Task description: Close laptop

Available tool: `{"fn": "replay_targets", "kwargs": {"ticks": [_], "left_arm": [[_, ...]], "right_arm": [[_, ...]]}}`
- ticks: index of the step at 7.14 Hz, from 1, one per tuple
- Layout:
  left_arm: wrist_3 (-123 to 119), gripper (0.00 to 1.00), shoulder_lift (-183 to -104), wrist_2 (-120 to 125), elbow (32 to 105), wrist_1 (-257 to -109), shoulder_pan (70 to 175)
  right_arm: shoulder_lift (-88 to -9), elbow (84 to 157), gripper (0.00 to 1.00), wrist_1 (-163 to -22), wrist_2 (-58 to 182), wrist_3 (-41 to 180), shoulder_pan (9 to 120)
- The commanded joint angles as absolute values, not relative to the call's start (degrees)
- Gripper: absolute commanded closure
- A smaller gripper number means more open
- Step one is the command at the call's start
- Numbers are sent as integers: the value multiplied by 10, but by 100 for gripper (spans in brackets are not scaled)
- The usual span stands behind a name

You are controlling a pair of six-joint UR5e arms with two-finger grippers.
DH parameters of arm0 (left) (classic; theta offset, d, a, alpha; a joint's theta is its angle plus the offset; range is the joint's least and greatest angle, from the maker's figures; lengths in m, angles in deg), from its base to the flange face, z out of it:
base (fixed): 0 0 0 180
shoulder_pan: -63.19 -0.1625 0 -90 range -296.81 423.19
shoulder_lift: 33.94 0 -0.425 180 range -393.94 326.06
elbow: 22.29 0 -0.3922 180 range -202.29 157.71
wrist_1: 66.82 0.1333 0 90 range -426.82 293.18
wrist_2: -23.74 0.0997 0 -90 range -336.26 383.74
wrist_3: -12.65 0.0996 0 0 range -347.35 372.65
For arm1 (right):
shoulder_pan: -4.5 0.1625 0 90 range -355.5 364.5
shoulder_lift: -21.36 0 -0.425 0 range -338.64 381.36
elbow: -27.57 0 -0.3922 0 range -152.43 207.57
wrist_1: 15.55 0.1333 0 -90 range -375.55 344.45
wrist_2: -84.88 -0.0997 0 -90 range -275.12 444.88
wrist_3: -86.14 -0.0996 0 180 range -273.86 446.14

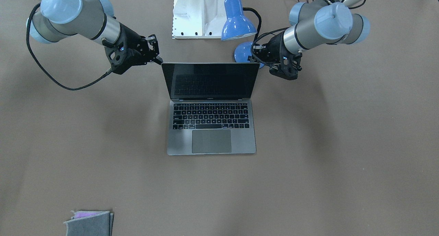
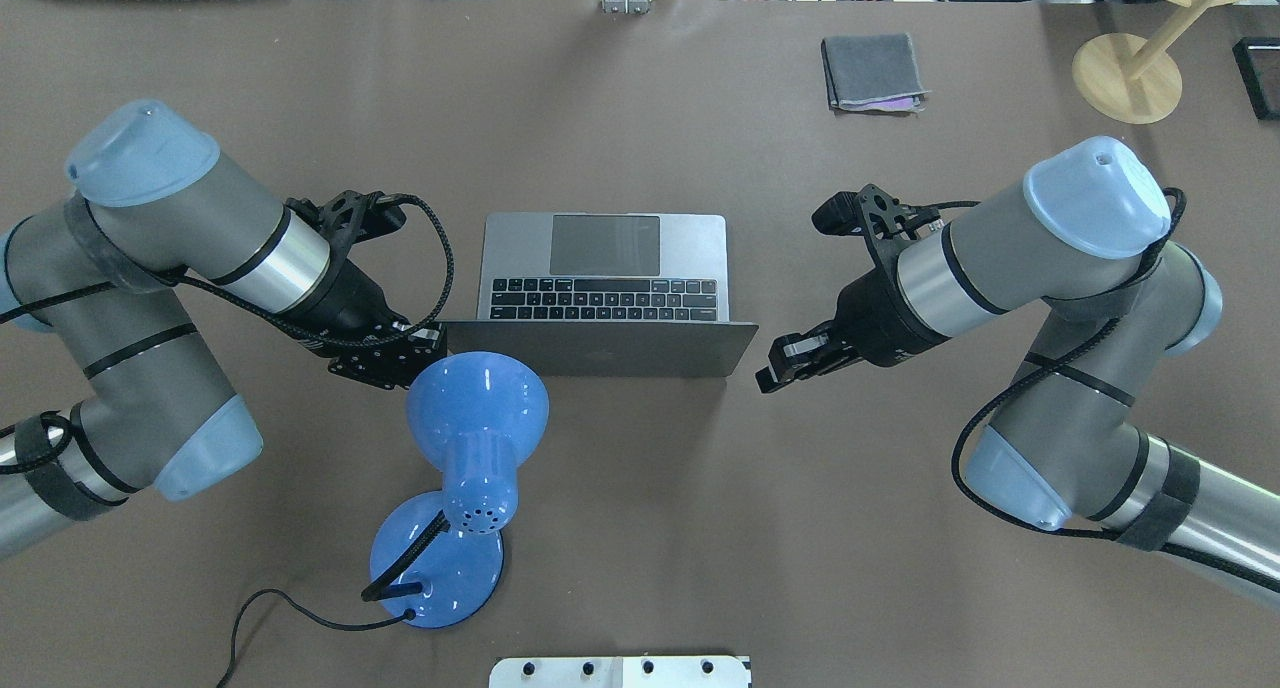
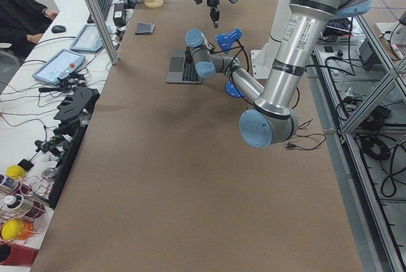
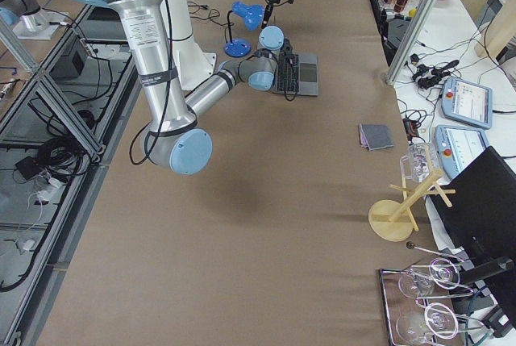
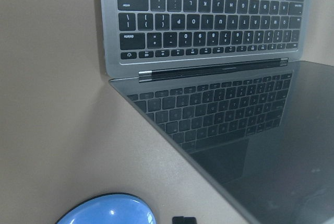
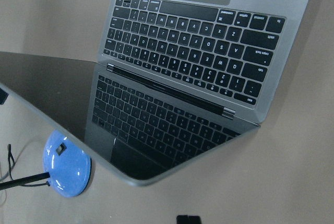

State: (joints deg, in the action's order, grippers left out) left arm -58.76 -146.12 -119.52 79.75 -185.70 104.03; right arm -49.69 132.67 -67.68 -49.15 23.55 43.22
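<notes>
The space-grey laptop (image 2: 605, 258) stands open in the middle of the table, its black screen facing away from me and tilted back. It also shows in the front-facing view (image 1: 211, 126) and in both wrist views (image 5: 209, 25) (image 6: 198, 41). My left gripper (image 2: 425, 340) is at the lid's left top corner, close to or touching its edge, and looks shut and empty. My right gripper (image 2: 775, 368) is just beside the lid's right top corner, also shut and empty. In the front-facing view the right gripper (image 1: 157, 56) reaches the lid's corner.
A blue desk lamp (image 2: 470, 418) stands right behind the lid, close to my left gripper, its base (image 1: 245, 52) near the lid. A folded grey cloth (image 2: 872, 71) lies at the far right. A wooden stand (image 2: 1125, 78) is at the far right corner.
</notes>
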Motion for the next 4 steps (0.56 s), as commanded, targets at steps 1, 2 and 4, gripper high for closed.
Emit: {"fn": "replay_targets", "kwargs": {"ticks": [1, 2, 4], "left_arm": [[-592, 100, -1473, -1193, 788, -1859, 1041], [-592, 100, -1487, -1189, 773, -1859, 1046], [-592, 100, -1510, -1189, 743, -1859, 1069]], "right_arm": [[-474, 1305, 100, -678, -490, 235, 440], [-471, 1300, 100, -678, -490, 237, 441], [-426, 1255, 100, -678, -477, 237, 448]]}}
